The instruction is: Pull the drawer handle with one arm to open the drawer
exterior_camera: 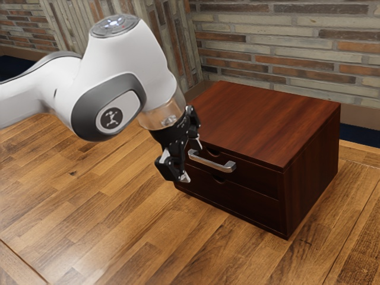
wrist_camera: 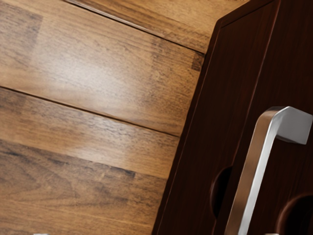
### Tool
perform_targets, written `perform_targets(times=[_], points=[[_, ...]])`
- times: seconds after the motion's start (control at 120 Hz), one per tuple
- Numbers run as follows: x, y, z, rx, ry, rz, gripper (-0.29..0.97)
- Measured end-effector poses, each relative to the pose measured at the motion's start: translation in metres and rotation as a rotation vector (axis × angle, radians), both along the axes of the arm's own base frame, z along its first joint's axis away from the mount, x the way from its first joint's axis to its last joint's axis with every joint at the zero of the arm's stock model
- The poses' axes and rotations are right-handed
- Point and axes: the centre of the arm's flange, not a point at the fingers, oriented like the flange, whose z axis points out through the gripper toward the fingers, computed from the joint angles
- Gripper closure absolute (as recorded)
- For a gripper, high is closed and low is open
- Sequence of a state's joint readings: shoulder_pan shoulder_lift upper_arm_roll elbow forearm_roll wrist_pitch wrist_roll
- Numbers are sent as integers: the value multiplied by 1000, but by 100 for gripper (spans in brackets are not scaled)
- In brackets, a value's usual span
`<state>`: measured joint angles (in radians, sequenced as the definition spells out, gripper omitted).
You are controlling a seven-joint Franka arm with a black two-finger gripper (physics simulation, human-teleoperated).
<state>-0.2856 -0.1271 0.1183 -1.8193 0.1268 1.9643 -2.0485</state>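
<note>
A dark brown wooden box [exterior_camera: 267, 113] of drawers, standing on the plank tabletop [exterior_camera: 89, 225]. Top drawer [exterior_camera: 255, 175] looking shut, or very close to it, with its front flat against the box as far as can be told. Across that front, a shiny silver handle [exterior_camera: 212, 162], long and thin, lifted a little off the wood to leave room for a grip around the bar. Black claw [exterior_camera: 190, 159] right at the end of the handle nearer the exterior view's left, open wide, one finger above the bar and one below, holding nothing. Probably placed like this for an easy squeeze on the bar from two sides. White arm [exterior_camera: 113, 77] reaching in from the exterior view's left, with the hand turned to face the drawer front, most likely for a straight pull away from the box. In the wrist view, the same handle [wrist_camera: 254, 166] very close and bent at its corner, with the dark wood of the box [wrist_camera: 215, 98] behind it and the tabletop boards [wrist_camera: 88, 98] beside the box. Next job, at a guess: close on the bar, then pull back. Some danger of a slip off the bar with a squeeze so near its end.
</note>
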Motion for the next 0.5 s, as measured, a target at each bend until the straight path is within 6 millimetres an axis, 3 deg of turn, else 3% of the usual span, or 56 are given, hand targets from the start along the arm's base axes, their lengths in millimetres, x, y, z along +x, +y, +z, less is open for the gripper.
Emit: perform_targets(times=[0.5], points=[[7,-1,-23,27,40,-44,14]])
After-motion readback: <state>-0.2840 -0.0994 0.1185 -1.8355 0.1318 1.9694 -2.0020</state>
